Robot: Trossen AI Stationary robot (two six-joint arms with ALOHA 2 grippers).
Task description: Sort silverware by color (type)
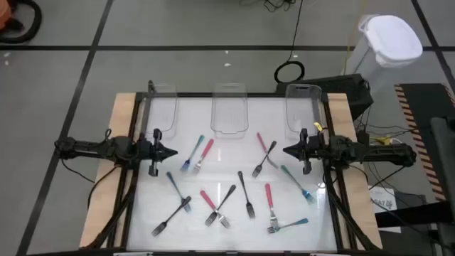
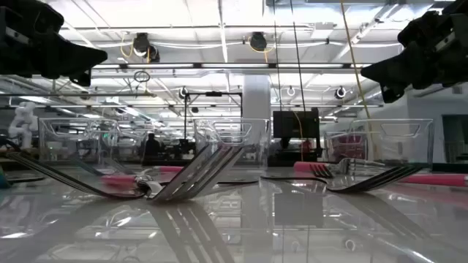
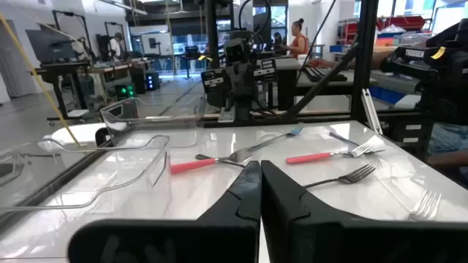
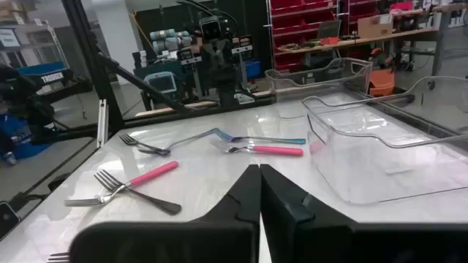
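You have the slim metal forks with pink, black and teal handles (image 1: 234, 188) scattered flat across the glossy white counter (image 1: 142, 206), their long axes running every which way, several crossing in pairs. Above them, the left gripper (image 1: 173, 152) and right gripper (image 1: 286, 150) face each other from either side, fingers pressed together, holding nothing. Beyond stand three clear rectangular plastic trays (image 1: 229, 108), then grey tiled floor (image 1: 178, 28).
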